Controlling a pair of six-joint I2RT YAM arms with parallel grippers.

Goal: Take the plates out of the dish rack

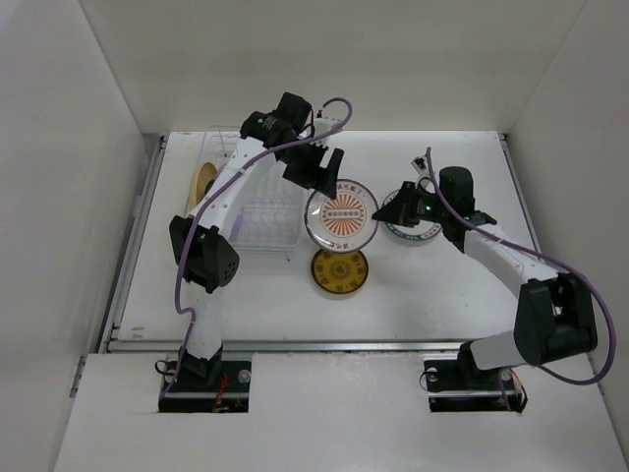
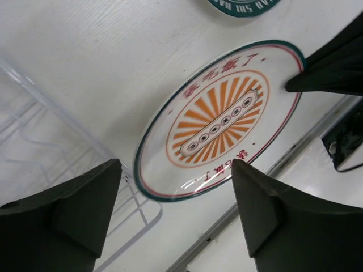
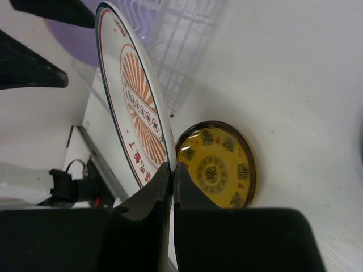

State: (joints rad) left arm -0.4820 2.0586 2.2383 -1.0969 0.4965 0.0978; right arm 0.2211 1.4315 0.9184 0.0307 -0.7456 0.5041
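Sunburst plate is out of the dish rack and sits mid-table between the two arms, face up to the overhead camera. The right gripper has it: in the right wrist view the fingers are pressed together on the plate's rim, and the disc runs straight out from them, edge-on and in line with the jaws. So the plate lies to the left of the right hand, pinched at its right-hand edge. Whether its far edge touches the table I can't tell.

The left gripper hangs just over the plate's rack-side rim with its jaws apart. In the left wrist view the disc shows between the spread fingers with no contact visible. The right arm alone carries it, forearm angled in from the right and wrist low. The left arm stretches long over the rack, wrist tipped down.

The amber plate lies flat just on the near side, and the teal-rimmed plate sits under the right wrist. By my read, setting this one down doesn't need a spot clear of both. In the rack I can see a lavender plate and, on its left side, a mustard plate.
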